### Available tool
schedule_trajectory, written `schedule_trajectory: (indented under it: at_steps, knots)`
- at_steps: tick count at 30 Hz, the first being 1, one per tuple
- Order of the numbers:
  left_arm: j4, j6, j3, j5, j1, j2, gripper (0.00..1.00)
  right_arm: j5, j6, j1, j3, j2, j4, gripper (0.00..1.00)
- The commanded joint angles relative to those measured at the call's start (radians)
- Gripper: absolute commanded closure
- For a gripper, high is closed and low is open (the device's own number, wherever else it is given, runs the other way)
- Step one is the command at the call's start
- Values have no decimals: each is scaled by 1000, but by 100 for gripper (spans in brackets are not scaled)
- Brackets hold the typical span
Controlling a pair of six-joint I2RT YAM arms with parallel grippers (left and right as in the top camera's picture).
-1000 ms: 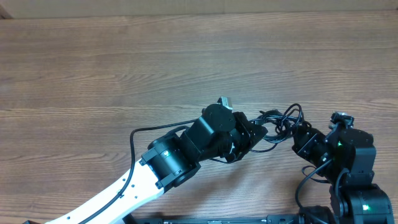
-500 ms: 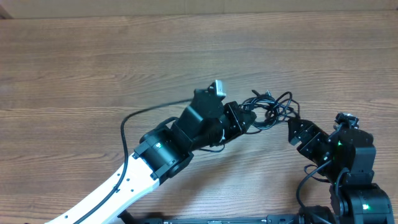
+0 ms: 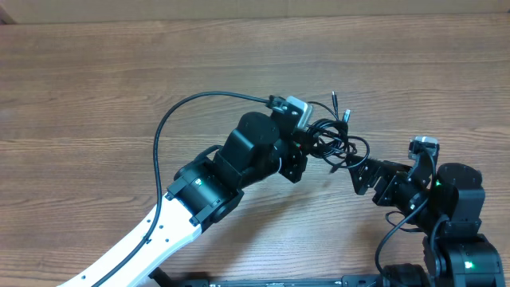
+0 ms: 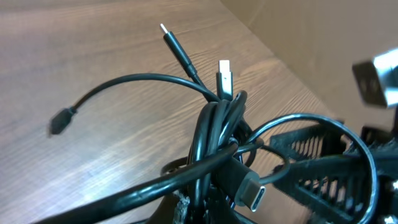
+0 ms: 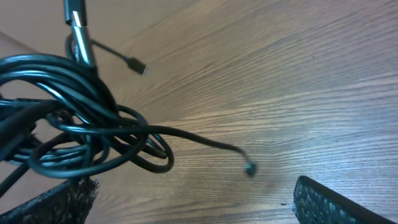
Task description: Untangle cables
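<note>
While tightly bunched, thin black cables [image 4: 214, 137]

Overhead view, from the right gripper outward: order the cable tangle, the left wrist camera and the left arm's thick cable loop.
1. The cable tangle, just left of the right gripper.
2. The left wrist camera, up-left past the tangle.
3. The thick cable loop, arching far left.

Brown wood-grain table [image 3: 96, 80] — beige panel [image 4: 323, 37] behind.

The cables [image 3: 336, 137] are hanging from the left end effector [image 3: 307, 150] over the desk [image 3: 119, 80]; the right end effector [image 3: 363, 175] is sitting just right of them, apart.
</note>
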Motion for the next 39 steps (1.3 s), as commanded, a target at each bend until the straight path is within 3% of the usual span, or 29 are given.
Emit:
schedule_trajectory:
  at_steps: [1,11,21,27,32,35,39]
  knots:
    - [-4,257,13,-6,2,-11,96,-31,-42,-2,16,0,12,0]
    - [-21,314,13,-1,3,-36,96,116,-59,-2,16,0,-52,0]
    - [-34,439,13,2,3,-137,96,104,-61,-3,16,0,-56,0]
    - [-58,504,13,13,3,-142,96,13,-145,-3,16,0,-47,0]
    - [-26,520,13,120,3,-142,96,-234,-200,-3,16,0,37,0]
    - [12,483,13,159,3,-142,96,-428,-247,-3,16,0,101,0]
    - [66,403,13,159,3,-142,96,-491,-247,-3,16,0,135,0]
